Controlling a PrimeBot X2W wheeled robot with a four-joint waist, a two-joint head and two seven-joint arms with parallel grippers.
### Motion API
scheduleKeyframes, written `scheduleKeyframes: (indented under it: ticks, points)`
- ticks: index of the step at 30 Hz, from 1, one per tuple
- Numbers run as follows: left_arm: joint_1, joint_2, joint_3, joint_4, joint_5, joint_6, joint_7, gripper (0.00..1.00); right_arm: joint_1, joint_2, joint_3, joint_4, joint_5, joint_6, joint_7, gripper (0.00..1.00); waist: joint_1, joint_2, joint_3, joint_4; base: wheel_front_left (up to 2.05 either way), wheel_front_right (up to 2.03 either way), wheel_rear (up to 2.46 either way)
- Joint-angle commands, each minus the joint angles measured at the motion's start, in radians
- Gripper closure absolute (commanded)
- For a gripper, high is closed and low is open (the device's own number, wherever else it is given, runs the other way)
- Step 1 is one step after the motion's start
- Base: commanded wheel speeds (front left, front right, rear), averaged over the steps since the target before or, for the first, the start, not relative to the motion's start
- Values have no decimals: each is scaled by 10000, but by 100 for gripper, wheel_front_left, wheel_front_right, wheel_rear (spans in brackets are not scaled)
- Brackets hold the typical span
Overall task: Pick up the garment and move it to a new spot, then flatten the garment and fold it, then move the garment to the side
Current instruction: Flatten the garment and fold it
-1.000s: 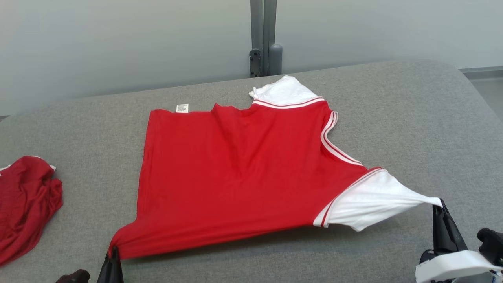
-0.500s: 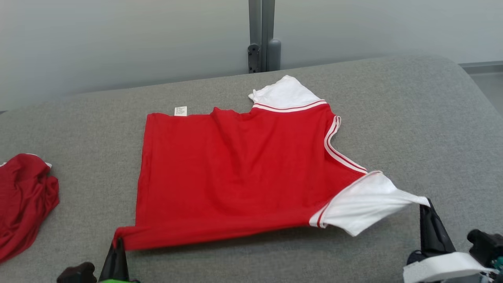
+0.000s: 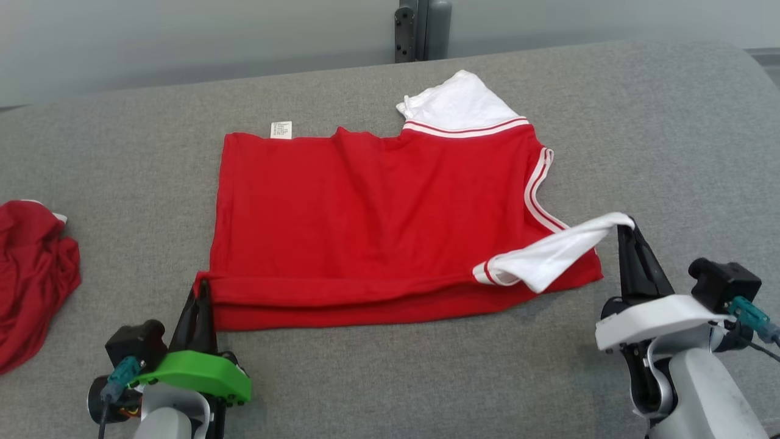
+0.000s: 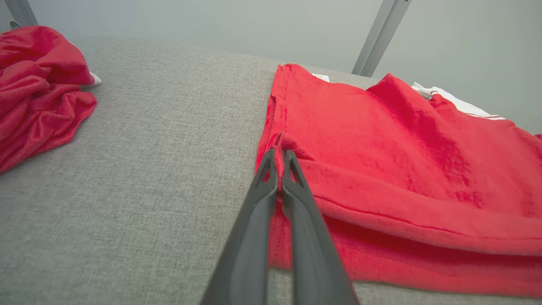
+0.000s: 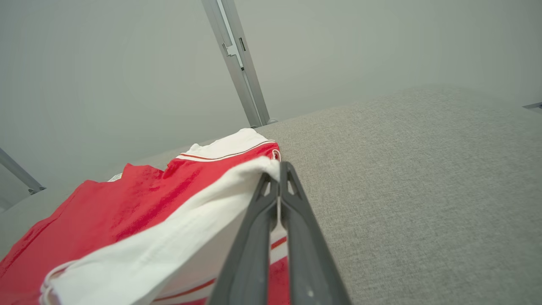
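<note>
T-shirt (image 3: 365,207), red with white sleeves, lay spread over the middle of the grey padded table (image 3: 390,378) in my head view. Its near hem was doubled up onto the body in a narrow band along the 6 o'clock edge.

My left gripper (image 3: 201,291) sat at the shirt's 7 o'clock corner. Its two dark fingers (image 4: 263,186) were pinched together on that folded hem, and in the left wrist view I saw red cloth caught between the tips.

My right gripper (image 3: 624,227) stood at the shirt's 4 o'clock side, likewise closed, with the tip of the near white sleeve (image 3: 548,256) clamped between its fingers. That sleeve was lifted off the table and stretched back over the red body, its striped seam edge toward 9 o'clock.

The far white sleeve (image 3: 457,103) lay flat at 1 o'clock. A small white care label (image 3: 281,129) stuck out from the far edge at 11 o'clock.

A second red garment (image 3: 30,274), crumpled, lay at the table's 9 o'clock edge, well apart from the shirt. A grey post (image 3: 420,24) rose beyond the table at 12 o'clock.
</note>
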Motion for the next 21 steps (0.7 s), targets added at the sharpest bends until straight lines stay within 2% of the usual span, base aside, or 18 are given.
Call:
scheduleKeyframes:
  ticks: [1,12,13,14,15,16,21]
  points:
    - [-352,70,18,97,38,51,-1,100,-372,-44,-46,215,-127,-16,-31,100,0,-1,369,134,0,0,0]
    - [-1877,71,93,1019,15,285,-2,100,-2043,30,-494,1734,-602,-15,-31,100,0,-1,1287,334,0,0,0]
    - [-1969,71,120,1083,19,325,-1,90,-2150,48,-504,1832,-673,-15,-31,100,0,-1,1349,342,0,0,0]
    - [-2006,70,138,1118,-32,347,-1,56,-2212,62,-553,1934,-703,-15,-31,98,0,-1,1383,346,0,0,0]
    - [-2048,70,152,1098,-37,380,-1,0,-2288,81,-643,2085,-674,-16,-29,25,0,-1,1417,348,0,0,0]
    - [-2066,70,147,1074,-50,416,-1,0,-2373,104,-709,2109,-664,-16,-31,0,0,-1,1441,347,0,0,0]
    - [-1577,68,49,641,-234,493,-1,0,-2097,162,-802,1575,-905,-15,-29,0,0,-1,1482,378,0,0,0]
